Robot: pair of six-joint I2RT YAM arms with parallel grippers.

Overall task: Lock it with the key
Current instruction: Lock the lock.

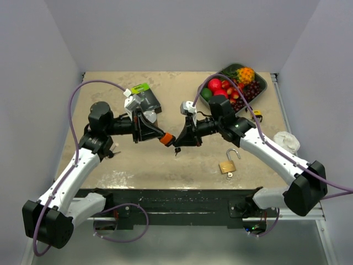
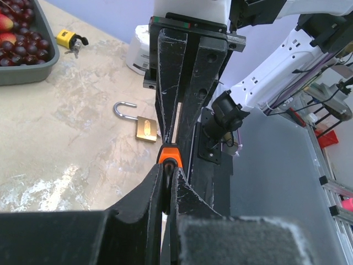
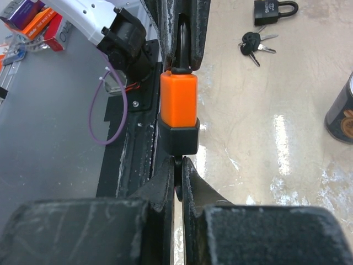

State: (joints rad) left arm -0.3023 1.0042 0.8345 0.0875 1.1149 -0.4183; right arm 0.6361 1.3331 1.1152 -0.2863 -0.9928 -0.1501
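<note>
Item: orange padlock point(image 3: 178, 99), black-capped at one end, was held in mid-air above the table point(image 1: 138, 165) centre, between both arms.
Left gripper point(image 1: 161, 136): was clenched on the padlock's shackle point(image 3: 181, 41).
Right gripper point(image 3: 177, 165): was pinched on a black-headed key point(image 3: 177, 187) at the capped end; depth of insertion could not be told.
Also logged: brass padlock point(image 1: 228, 165), shackle open, lay flat near the right arm; fruit tray point(image 1: 263, 88) stood at the far right corner.
</note>
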